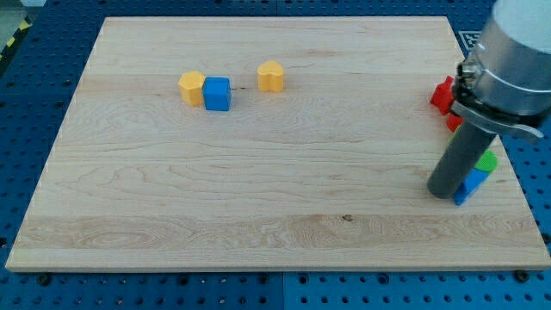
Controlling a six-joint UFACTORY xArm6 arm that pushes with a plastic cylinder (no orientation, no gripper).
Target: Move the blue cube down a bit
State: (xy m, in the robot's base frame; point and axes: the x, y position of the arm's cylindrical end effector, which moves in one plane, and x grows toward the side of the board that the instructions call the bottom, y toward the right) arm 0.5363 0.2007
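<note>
1. While the dark straight rod of the arm stood at the view's right side of the pale wooden board (258, 189), its tip (445, 195) rested on the board surface just left of a small blue block (473, 184) whose shape could not be made out.
2. The rod was a single solid piece with nothing to spread or press together, and it pinched nothing; its lower end appeared to touch or nearly touch that small blue block.
3. A green block (488, 161) sat just above and to the right of the small blue block, partly hidden by the rod.
4. Red blocks (442, 96) lay near the board's right edge, above the tip and partly covered by the arm's grey housing.
5. The blue cube (217, 94) sat in the upper left part of the board, well apart from the tip.
6. A yellow hexagon-like block (191, 88) touched the blue cube on its left side.
7. A second yellow block (271, 77), roughly heart-shaped, lay near the blue cube toward the view's right and slightly higher, with a gap between them.
8. The board lay on a blue perforated table (34, 95).
</note>
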